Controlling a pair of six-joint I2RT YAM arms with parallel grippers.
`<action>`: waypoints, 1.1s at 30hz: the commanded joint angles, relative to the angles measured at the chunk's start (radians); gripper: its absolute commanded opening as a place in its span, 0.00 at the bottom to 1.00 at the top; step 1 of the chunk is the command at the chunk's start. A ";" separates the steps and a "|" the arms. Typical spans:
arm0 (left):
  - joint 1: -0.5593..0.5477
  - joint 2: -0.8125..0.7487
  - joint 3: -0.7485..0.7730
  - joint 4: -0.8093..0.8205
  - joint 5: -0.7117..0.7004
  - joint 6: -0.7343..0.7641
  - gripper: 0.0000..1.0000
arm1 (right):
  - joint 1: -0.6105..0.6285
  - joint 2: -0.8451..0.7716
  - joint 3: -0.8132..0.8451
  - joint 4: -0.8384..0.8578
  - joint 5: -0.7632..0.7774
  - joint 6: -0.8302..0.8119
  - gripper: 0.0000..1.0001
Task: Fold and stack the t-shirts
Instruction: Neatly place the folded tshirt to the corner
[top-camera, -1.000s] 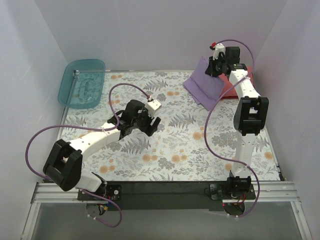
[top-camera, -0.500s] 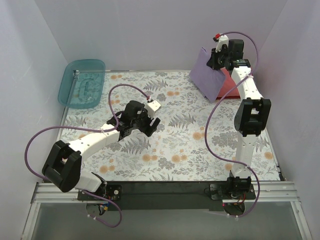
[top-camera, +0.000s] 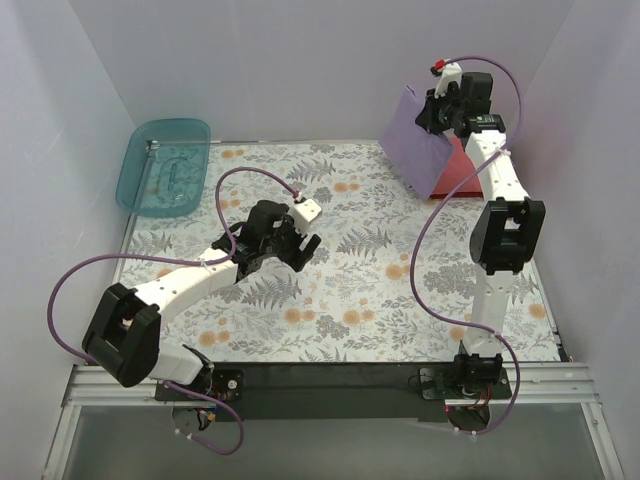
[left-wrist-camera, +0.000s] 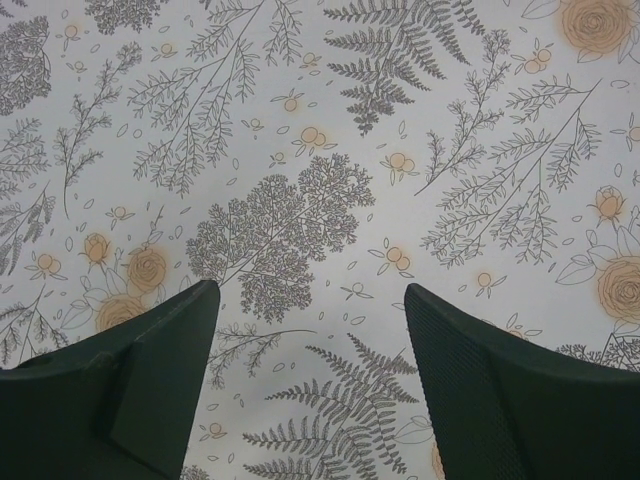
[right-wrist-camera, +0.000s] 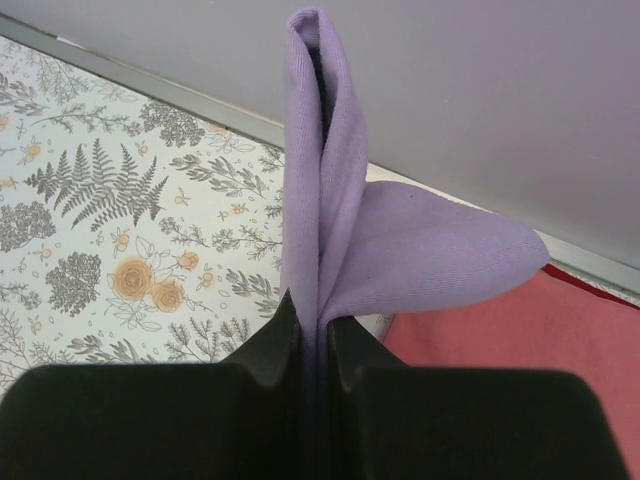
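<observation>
Right pincer (right-wrist-camera: 312, 318) clamps lavender shirt (right-wrist-camera: 420, 255) above coral shirt (right-wrist-camera: 500, 340); left pincer (left-wrist-camera: 312, 300) gapes wide, apart from teal bin (top-camera: 130, 170).

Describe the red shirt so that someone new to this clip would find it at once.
Go to the far right corner of the floral table. There the right hand holds a lavender shirt up in the air. The coral-red shirt lies flat on the table beside its hanging end, the only red cloth in view.

Plain white walls (top-camera: 300, 70) close in the table at 9, 12 and 3 o'clock. A cloth (top-camera: 360, 290) printed with grey ferns and orange roses covers the tabletop. At 6 o'clock, an aluminium rail (top-camera: 560, 385) edges it. The light is soft and even.
</observation>
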 joint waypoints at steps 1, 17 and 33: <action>0.000 -0.038 -0.001 0.030 -0.021 0.017 0.76 | -0.017 -0.101 0.044 0.059 0.009 0.008 0.01; -0.002 -0.018 0.014 0.018 -0.010 0.020 0.85 | -0.097 -0.052 0.001 0.068 0.012 0.017 0.01; 0.000 0.005 0.055 -0.019 0.001 0.031 0.87 | -0.183 0.043 0.004 0.088 0.034 -0.010 0.01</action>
